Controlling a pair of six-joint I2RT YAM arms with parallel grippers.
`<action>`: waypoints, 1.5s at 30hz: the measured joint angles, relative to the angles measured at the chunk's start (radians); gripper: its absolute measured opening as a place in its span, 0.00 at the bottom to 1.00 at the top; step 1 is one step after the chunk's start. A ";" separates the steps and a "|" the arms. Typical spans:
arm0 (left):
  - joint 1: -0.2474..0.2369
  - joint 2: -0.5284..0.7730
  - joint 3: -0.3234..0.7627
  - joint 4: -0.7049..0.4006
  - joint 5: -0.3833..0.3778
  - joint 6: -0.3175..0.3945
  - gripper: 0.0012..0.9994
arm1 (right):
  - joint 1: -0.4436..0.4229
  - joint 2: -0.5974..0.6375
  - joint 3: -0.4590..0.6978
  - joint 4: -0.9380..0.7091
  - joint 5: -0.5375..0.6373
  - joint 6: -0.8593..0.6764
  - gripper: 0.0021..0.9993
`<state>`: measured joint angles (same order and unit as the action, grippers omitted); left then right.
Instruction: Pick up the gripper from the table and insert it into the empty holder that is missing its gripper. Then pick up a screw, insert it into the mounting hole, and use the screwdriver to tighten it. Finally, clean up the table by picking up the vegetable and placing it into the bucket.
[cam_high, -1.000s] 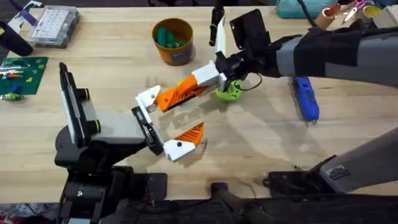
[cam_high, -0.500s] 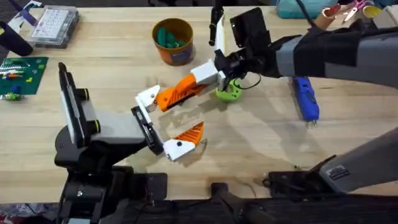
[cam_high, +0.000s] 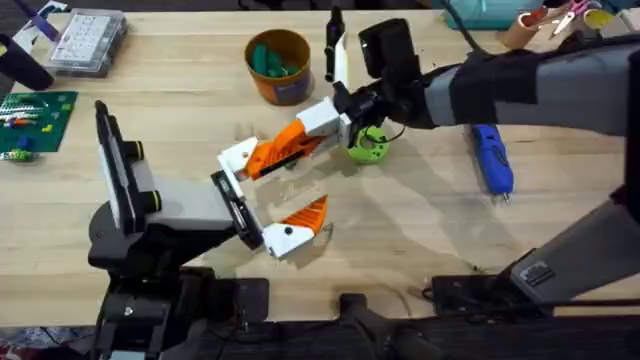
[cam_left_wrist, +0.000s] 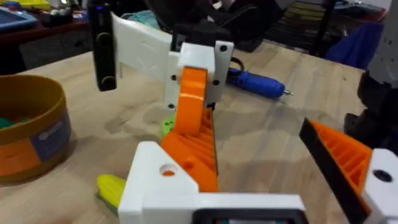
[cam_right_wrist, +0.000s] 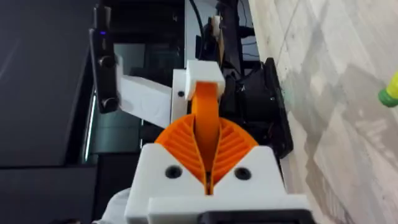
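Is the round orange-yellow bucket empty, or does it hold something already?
Not empty. The round orange-yellow bucket stands upright on the wooden table, and teal-green pieces lie inside it.

Right arm reaches from lower right across middle, wrist far of table centre, right gripper (cam_high: 335, 118) clamped on the gripper (cam_high: 290, 143). Left arm low at near left, forearm pointing right, left gripper (cam_high: 262, 195) spread wide.
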<state>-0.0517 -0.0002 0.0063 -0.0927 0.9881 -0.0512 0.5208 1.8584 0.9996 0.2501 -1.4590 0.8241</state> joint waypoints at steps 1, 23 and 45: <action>0.000 0.000 0.000 -0.001 0.007 -0.004 0.99 | 0.006 0.004 0.002 0.002 0.001 0.002 0.02; 0.008 0.001 0.000 -0.001 0.002 -0.034 0.99 | 0.049 0.009 0.012 0.111 0.128 0.093 0.02; 0.011 0.008 0.000 -0.001 -0.008 -0.051 0.99 | 0.054 0.009 0.012 0.113 0.157 0.114 0.05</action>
<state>-0.0402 0.0074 0.0063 -0.0933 0.9806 -0.1020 0.5743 1.8675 1.0115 0.3630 -1.3022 0.9385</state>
